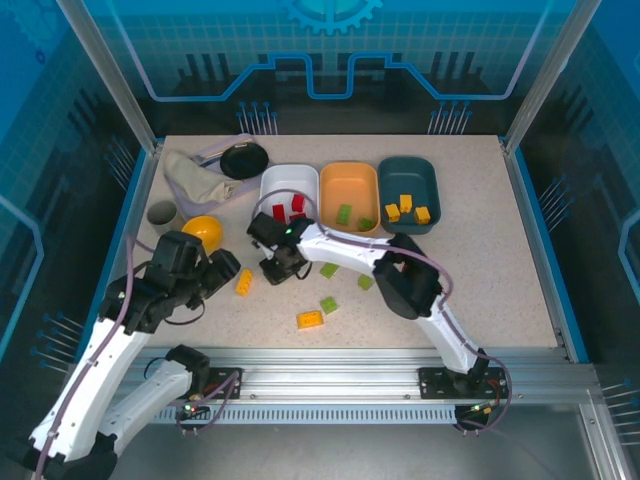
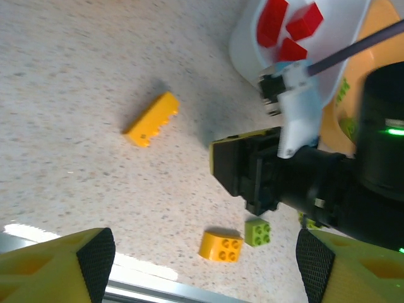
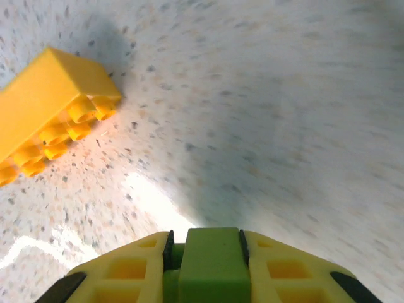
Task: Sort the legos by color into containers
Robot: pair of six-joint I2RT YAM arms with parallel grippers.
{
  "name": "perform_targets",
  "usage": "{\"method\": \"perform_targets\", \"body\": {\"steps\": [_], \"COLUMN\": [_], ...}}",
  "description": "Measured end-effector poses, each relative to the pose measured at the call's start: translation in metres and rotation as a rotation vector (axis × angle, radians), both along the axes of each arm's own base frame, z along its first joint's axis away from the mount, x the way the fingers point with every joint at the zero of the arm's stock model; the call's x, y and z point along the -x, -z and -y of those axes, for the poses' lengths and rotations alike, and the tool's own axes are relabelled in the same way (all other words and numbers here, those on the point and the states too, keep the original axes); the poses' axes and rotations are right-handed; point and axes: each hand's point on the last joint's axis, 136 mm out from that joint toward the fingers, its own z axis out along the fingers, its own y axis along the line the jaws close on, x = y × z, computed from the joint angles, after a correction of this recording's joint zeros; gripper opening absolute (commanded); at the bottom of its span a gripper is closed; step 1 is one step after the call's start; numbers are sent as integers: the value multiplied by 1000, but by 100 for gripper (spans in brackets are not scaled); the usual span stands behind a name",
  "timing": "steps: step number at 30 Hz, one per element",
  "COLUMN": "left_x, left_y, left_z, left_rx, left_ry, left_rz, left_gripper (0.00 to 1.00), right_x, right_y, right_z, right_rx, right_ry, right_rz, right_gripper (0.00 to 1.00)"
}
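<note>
Over the table (image 1: 480,260) from above, the white tray (image 1: 285,180) holds red bricks (image 1: 297,205), the orange tray (image 1: 350,185) green bricks (image 1: 344,213) and the teal tray (image 1: 408,175) yellow bricks (image 1: 406,207), so each colour has its own home. The right gripper (image 1: 278,272) reaches across and points down just in front of the white tray, near a long yellow brick (image 1: 244,283). Loose green bricks (image 1: 328,304) and a square yellow brick (image 1: 310,320) lie nearer the arm bases, not yet sorted. The left gripper (image 1: 230,270) hovers just left of the long yellow brick, probably lined up to take it.

From the left wrist, its own jaws stand wide with nothing between them. The long yellow brick lies ahead on the table, apart from the right gripper's black body.

From the right wrist, the fingers (image 3: 126,271) are closed on a held green brick (image 3: 211,265), pinched by its sides low over the table. I judge that the next move is a lift and carry to the orange tray
</note>
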Motion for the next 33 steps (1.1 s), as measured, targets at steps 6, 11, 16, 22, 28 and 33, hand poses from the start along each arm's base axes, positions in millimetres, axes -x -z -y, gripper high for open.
{"method": "perform_targets", "body": {"steps": [6, 11, 16, 22, 28, 33], "left_x": [-40, -77, -113, -140, -148, -144], "left_y": [12, 25, 21, 22, 30, 35], "left_z": [40, 76, 101, 121, 128, 124], "left_rx": [75, 87, 102, 106, 96, 77], "left_ry": [106, 193, 240, 268, 275, 266], "left_rz": [-15, -50, -21, -10, -34, -62], "left_gripper": [79, 79, 79, 78, 78, 78], "right_x": [-73, -147, -200, -238, -237, -236], "right_y": [-94, -106, -69, -11, 17, 14], "right_z": [85, 163, 184, 194, 204, 202], "right_rx": [-117, -96, -34, 36, 83, 74], "right_ry": [286, 538, 640, 689, 711, 699], "right_rz": [130, 179, 145, 78, 16, 7], "right_gripper": [21, 21, 22, 27, 39, 52]}}
